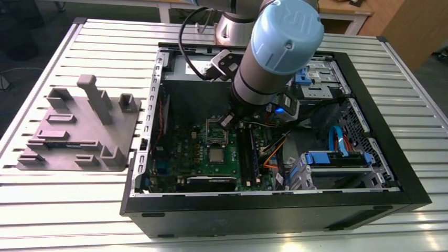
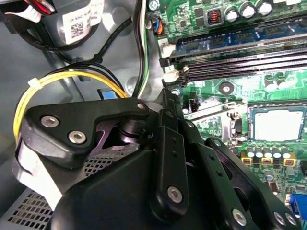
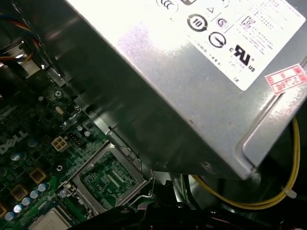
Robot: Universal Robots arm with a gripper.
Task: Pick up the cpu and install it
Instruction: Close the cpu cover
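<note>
While our gripper (image 1: 229,122) hangs over the socket's open metal cover mid-frame in the exterior view, the cpu (image 1: 216,155) sits in the socket just below it, toward the lower edge. Its jaws are fully shut on nothing.

I work in a lab or robotics workshop. My desk (image 1: 63,210) is a slatted aluminium plate. On it lies an open PC case (image 1: 392,173), its green motherboard (image 1: 210,157) bared. At nine o'clock from the case sits a grey fixture tray (image 1: 70,136) with upright blocks. At twelve o'clock, past the desk, stands wooden furniture (image 1: 392,21).
</note>
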